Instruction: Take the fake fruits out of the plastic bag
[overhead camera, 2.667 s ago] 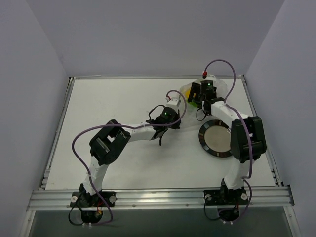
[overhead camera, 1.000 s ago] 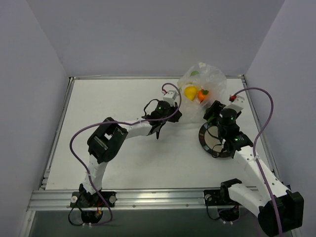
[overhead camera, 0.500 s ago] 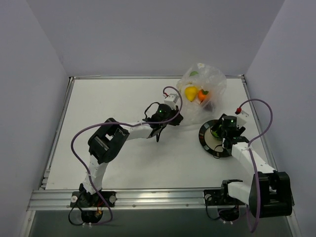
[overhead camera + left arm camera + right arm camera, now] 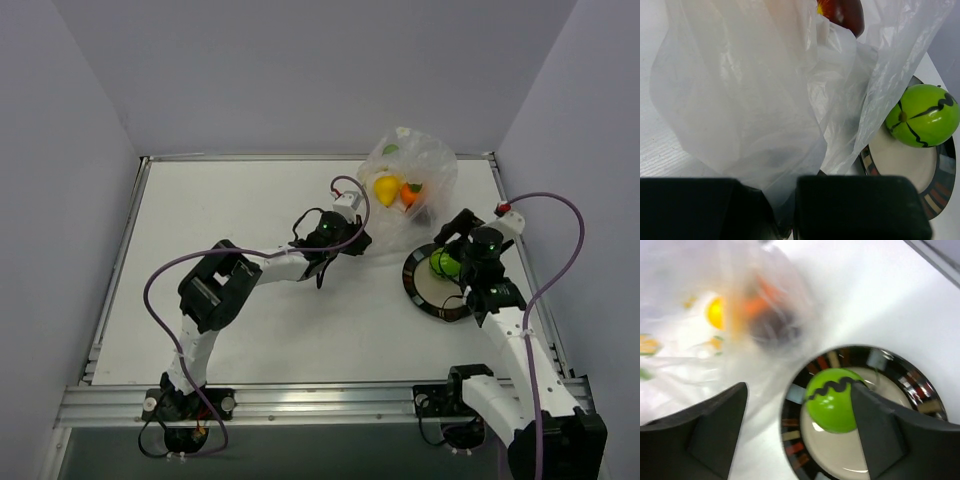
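Shows a white table [image 4: 230,200] from above, two robot arms reaching in from 6 o'clock.

At 1 o'clock on the table, a clear crinkly plastic bag [image 4: 410,165], puffed up and standing. Carries small green and yellow printed marks on the film, too blurred in the right wrist view to read as writing.

Holds three of the fake fruits inside: a yellow fruit [image 4: 386,186], an orange fruit [image 4: 411,192] touching it at its 3 o'clock side, and a dark red fruit [image 4: 847,12] lower down, toward 5 o'clock.

At the bag's 8 o'clock edge, the left gripper [image 4: 785,210], jaws closed tight on a fold of the film, only plastic between the black pads.

At 3 o'clock on the table, a round plate [image 4: 418,295] with a dark patterned rim, just beside the bag's lower edge. On its cream surface, toward 12 o'clock, a bright green fruit [image 4: 832,400] with a black squiggle, out of the bag.

Above and clear of that fruit, the right gripper [image 4: 799,387], jaws spread wide, nothing between the fingers. Neither finger touches it.
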Robot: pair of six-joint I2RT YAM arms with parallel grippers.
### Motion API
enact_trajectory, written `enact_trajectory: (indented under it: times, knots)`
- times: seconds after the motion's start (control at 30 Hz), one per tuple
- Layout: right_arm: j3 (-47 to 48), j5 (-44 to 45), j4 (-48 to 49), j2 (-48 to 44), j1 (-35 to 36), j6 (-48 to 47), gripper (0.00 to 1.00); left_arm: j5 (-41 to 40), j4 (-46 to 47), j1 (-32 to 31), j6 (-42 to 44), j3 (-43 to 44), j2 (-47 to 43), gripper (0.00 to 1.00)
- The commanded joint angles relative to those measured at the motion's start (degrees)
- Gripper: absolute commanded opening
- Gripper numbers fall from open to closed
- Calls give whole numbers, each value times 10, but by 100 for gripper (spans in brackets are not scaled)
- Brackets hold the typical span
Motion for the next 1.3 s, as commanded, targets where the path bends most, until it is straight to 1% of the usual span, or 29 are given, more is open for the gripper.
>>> enact_trajectory:
  times: [0.0, 0.03, 0.07, 0.1, 0.13, 0.17, 0.2, 0.23, 0.27, 0.3, 0.37, 0.4, 0.47, 0.5, 0.57, 0.63, 0.73, 0.8, 0.9, 0.93, 1.0, 1.03, 1.13, 1.23, 1.27]
  knots:
    - [60, -37, 4, 1, 60, -27, 71, 4, 21, -3, -2, 20, -33, 2]
    - [89, -29, 4, 12, 88, -35, 62, 5, 21, -2, -2, 21, -32, 2]
    - [106, -7, 4, 25, 118, -55, 47, 5, 20, -2, -2, 21, -31, 2]
    - [123, 1, 9, 57, 176, -67, 43, 5, 20, -2, -3, 21, -30, 2]
    - [153, 9, 14, 74, 202, -79, 41, 5, 20, -3, -3, 20, -29, 2]
    - [168, 20, 20, 94, 225, -103, 31, 5, 20, -3, -4, 18, -29, 2]
    - [187, 42, 23, 137, 242, -112, 28, 5, 20, -3, -5, 17, -29, 2]
    - [224, 46, 22, 159, 261, -120, 25, 3, 20, -3, -5, 15, -29, 2]
    - [241, 45, 21, 183, 264, -136, 23, 1, 21, -4, -6, 14, -30, 2]
    - [256, 59, 22, 227, 263, -143, 23, 1, 21, -3, -6, 12, -30, 2]
    - [304, 80, 22, 271, 252, -162, 23, 0, 21, -4, -9, 10, -31, 2]
    - [317, 83, 22, 312, 244, -176, 23, 0, 22, -4, -9, 9, -32, 2]
    - [344, 67, 22, 343, 208, -176, 24, -1, 22, -6, -8, 7, -35, 2]
    - [350, 62, 21, 369, 194, -172, 24, -2, 22, -7, -7, 5, -36, 2]
    - [358, 49, 20, 391, 158, -167, 24, 0, 23, -10, -8, 5, -35, 2]
    - [368, 27, 21, 420, 139, -166, 24, 4, 24, -11, -9, 7, -32, 2]
    - [396, 3, 17, 465, 121, -184, 27, 5, 25, -13, -10, 10, -27, 2]
    - [412, 12, -2, 499, 114, -188, 28, 5, 24, -13, -10, 12, -26, 2]
    - [401, 31, -4, 503, 98, -168, 32, 3, 24, -15, -8, 9, -29, 2]
    - [382, 37, -4, 500, 93, -160, 38, 1, 23, -17, -3, 9, -29, 2]
    - [368, 53, -2, 497, 76, -140, 46, -2, 22, -19, 0, 10, -26, 2]
    - [365, 53, -2, 498, 70, -135, 57, -2, 22, -19, -1, 11, -23, 2]
    - [365, 54, -3, 508, 55, -129, 72, 1, 22, -19, -4, 13, -18, 2]
    - [372, 57, -6, 516, 48, -131, 84, -2, 20, -19, -2, 11, -21, 3]
    - [380, 53, -11, 524, 46, -130, 87, -3, 19, -19, -1, 11, -22, 2]
